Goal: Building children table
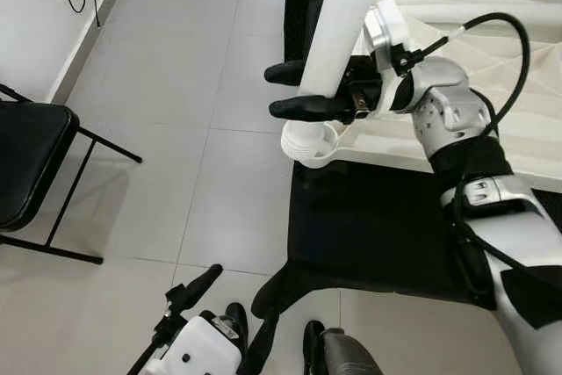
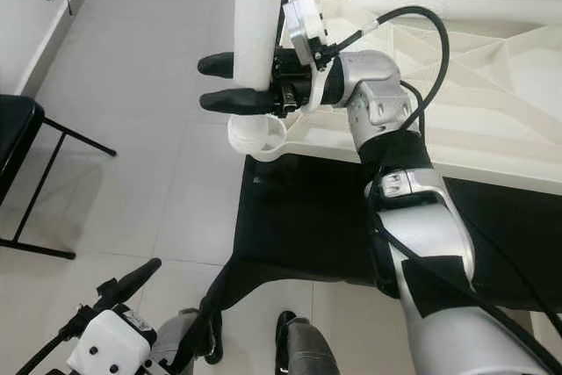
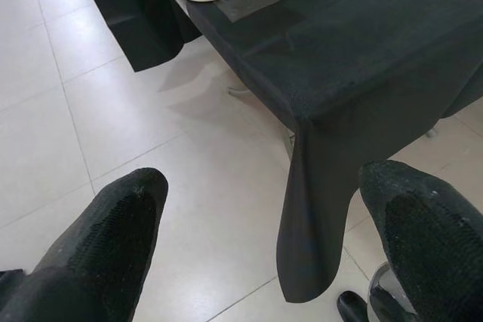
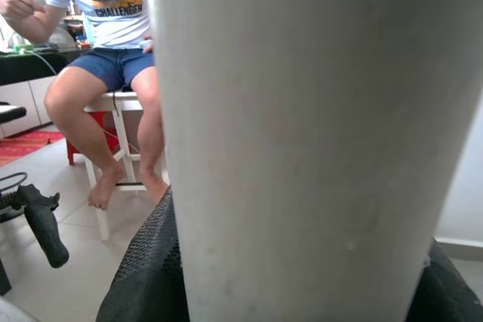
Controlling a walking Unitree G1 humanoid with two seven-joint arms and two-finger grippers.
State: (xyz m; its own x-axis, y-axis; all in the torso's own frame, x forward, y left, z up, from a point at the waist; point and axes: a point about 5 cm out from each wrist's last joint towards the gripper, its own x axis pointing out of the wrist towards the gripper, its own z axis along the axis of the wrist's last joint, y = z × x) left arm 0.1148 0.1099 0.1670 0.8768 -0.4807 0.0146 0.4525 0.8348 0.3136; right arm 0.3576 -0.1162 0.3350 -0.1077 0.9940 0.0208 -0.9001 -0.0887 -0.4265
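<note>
Head views: right gripper (image 1: 309, 90) has its jaws clamped across the smooth white cylindrical table leg (image 1: 338, 32), held near-upright directly above the round corner socket (image 1: 309, 142) of the upturned white ribbed plastic tabletop (image 2: 457, 68) on the black-clothed counter (image 1: 369, 226).

Left wrist view: left gripper (image 3: 264, 239), jaws apart, hangs idle.

Right wrist view: matte leg between black fingers (image 4: 147, 277).

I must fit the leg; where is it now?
In the eye views, the leg stands upright in the right gripper, its foot just above the socket at the tabletop's left corner.
</note>
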